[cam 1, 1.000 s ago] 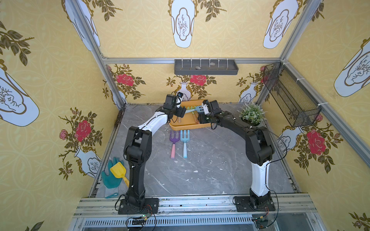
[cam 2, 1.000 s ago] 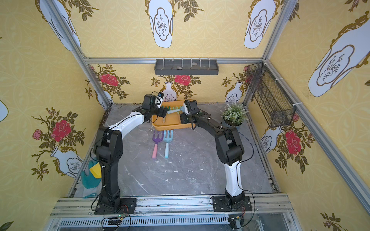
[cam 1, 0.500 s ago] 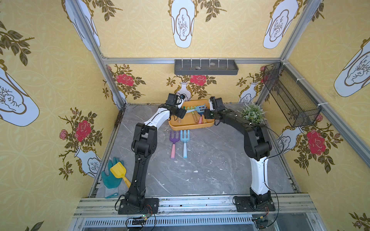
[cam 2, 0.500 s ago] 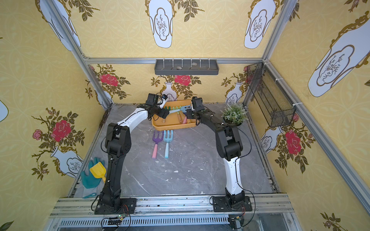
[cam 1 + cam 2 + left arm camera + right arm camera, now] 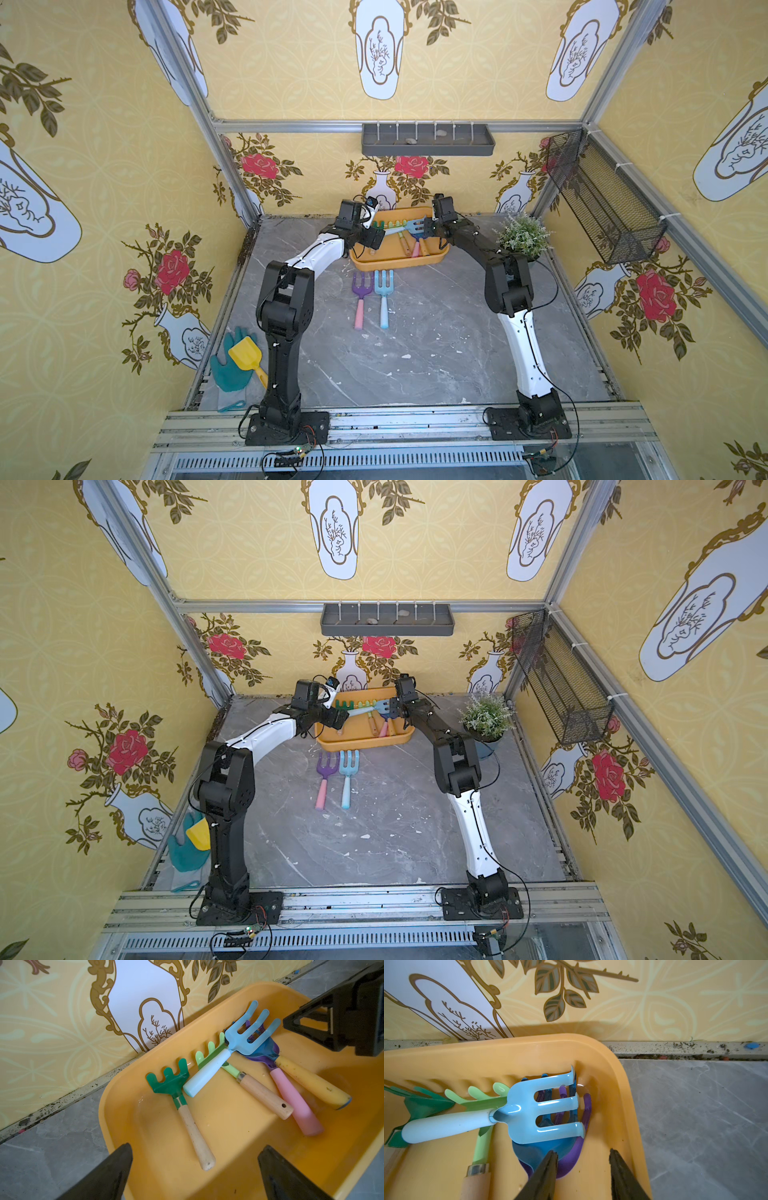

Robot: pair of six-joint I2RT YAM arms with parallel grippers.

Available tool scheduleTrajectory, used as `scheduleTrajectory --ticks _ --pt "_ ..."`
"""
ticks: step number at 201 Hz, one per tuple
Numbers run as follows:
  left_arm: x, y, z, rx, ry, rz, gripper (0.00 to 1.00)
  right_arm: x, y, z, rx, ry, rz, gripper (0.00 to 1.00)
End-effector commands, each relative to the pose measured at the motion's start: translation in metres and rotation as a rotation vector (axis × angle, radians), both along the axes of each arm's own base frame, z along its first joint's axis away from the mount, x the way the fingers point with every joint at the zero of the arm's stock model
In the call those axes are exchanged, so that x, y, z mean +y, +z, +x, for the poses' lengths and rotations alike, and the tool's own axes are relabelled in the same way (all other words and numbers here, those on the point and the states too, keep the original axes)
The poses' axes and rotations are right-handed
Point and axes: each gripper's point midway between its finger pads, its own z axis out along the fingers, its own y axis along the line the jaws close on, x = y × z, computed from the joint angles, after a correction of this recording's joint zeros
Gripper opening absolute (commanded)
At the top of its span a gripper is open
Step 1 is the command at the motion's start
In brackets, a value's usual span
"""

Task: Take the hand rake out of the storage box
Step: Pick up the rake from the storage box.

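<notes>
Fingers of the left hand (image 5: 196,1146) have spread to their widest during the last second and hold nothing; it hangs over the left end of the storage box (image 5: 529,1043). The right hand (image 5: 582,1151), over the right end of the box, has narrowed to partly open. It is also empty, with its tips just above the stacked rake heads. The light-blue hand rake (image 5: 241,1043) lies inside the box, its handle against the dark-green rake (image 5: 170,1082). I judge that no rake is gripped yet. Two rakes (image 5: 360,291) lie on the tabletop (image 5: 415,353) just in front of the box. No brand or writing is readable.
</notes>
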Motion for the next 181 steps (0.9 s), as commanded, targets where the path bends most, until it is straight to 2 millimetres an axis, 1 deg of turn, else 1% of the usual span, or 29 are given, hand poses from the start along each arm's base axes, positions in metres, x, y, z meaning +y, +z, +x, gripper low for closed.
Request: scheduleTrajectory --ticks 1,28,53,55,65,73,74,76,100,148,158,181 --pt "-0.001 0.010 -0.003 -0.024 0.008 -0.049 1.00 0.000 -0.007 0.008 -0.020 -0.001 -0.011 0.43" --pt "0.006 0.019 -0.018 -0.028 0.032 -0.078 1.00 -0.002 -0.014 0.017 -0.037 -0.027 -0.008 0.40" --pt "0.013 0.028 -0.034 -0.046 0.056 -0.105 1.00 0.002 -0.019 0.020 -0.052 -0.036 0.014 0.39" --pt "0.014 0.026 -0.036 -0.041 0.058 -0.103 1.00 0.002 -0.020 0.020 -0.052 -0.035 0.014 0.39" --pt "0.017 0.028 -0.042 -0.046 0.067 -0.109 1.00 0.004 -0.022 0.022 -0.057 -0.036 0.022 0.38" --pt "0.019 0.030 -0.046 -0.053 0.072 -0.115 1.00 0.004 -0.021 0.023 -0.066 -0.041 0.026 0.36" --pt "0.020 0.034 -0.046 -0.062 0.073 -0.119 1.00 0.004 -0.021 0.023 -0.066 -0.041 0.027 0.35" --pt "0.020 0.032 -0.048 -0.058 0.072 -0.118 1.00 0.004 -0.021 0.024 -0.068 -0.043 0.028 0.34" --pt "0.026 0.038 -0.060 -0.075 0.084 -0.129 1.00 0.006 -0.022 0.025 -0.073 -0.042 0.042 0.26" --pt "0.037 0.050 -0.074 -0.101 0.131 -0.150 1.00 0.012 -0.020 0.021 -0.066 -0.019 0.047 0.12" --pt "0.039 0.053 -0.077 -0.110 0.137 -0.153 1.00 0.013 -0.020 0.020 -0.065 -0.013 0.045 0.11" --pt "0.042 0.050 -0.081 -0.106 0.146 -0.148 1.00 0.016 -0.023 0.017 -0.049 0.003 0.044 0.10"
